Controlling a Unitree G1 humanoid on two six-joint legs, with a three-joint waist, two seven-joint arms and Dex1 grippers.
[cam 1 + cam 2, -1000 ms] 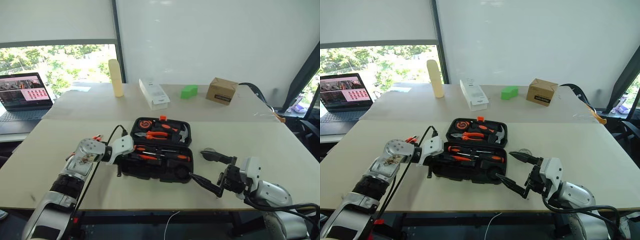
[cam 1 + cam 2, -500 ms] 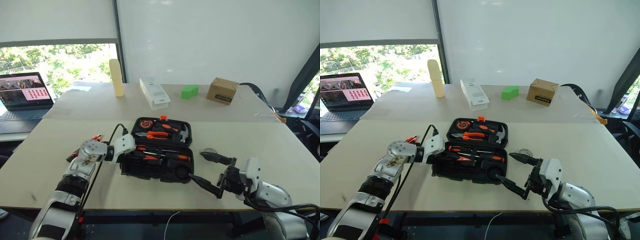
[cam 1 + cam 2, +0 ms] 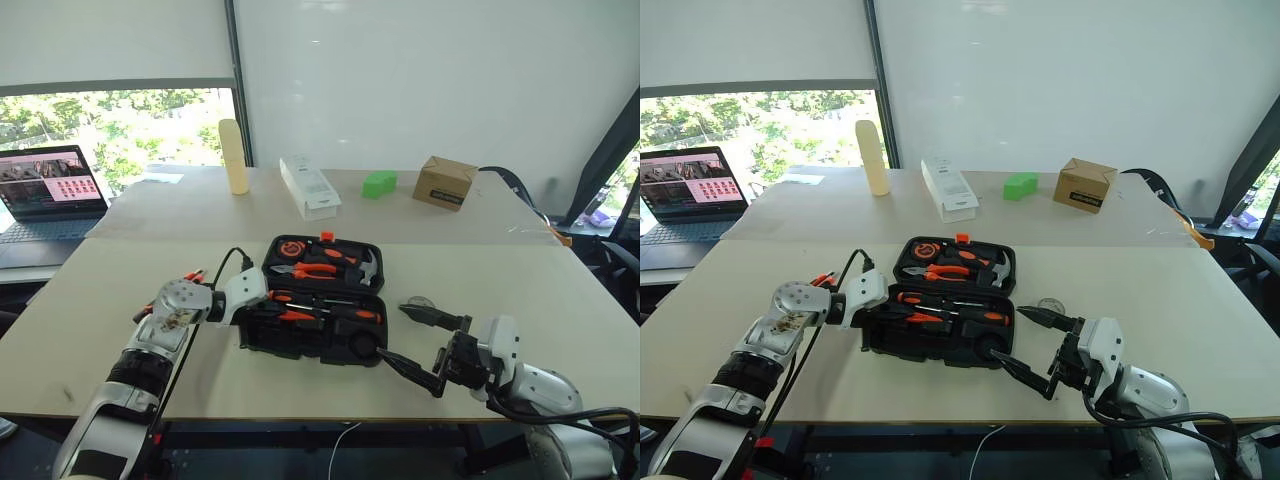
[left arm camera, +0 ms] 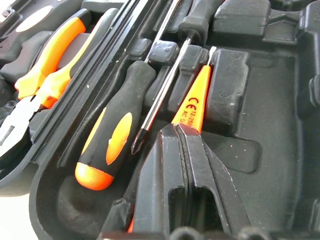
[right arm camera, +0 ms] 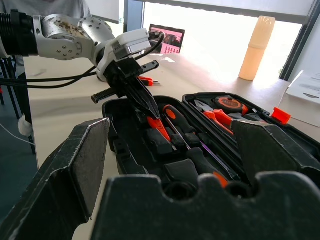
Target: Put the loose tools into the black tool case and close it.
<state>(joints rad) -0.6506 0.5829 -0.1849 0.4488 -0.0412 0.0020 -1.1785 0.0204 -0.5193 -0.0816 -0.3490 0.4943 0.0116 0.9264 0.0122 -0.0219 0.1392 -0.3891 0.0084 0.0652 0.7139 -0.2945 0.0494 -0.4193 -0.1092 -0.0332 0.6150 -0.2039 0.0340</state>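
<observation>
A: Head view, what lies where?
B: I see the black tool case (image 3: 322, 312) open mid-surface, lid away from me, pliers (image 3: 312, 269) inside.
A: Left wrist?
B: My left gripper (image 4: 186, 131), fingers closed, presses the small all-orange tool (image 4: 194, 100), lying lengthwise beside a screwdriver (image 4: 114, 135).
A: Right wrist?
B: My right gripper (image 3: 1032, 345) hangs wide open, empty, beside the case.

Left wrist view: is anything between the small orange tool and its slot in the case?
Nothing visible stands in the way. The orange tool lies along a slot in the case, with the left gripper shut on its near end. A screwdriver runs close beside it, not across it.
</observation>
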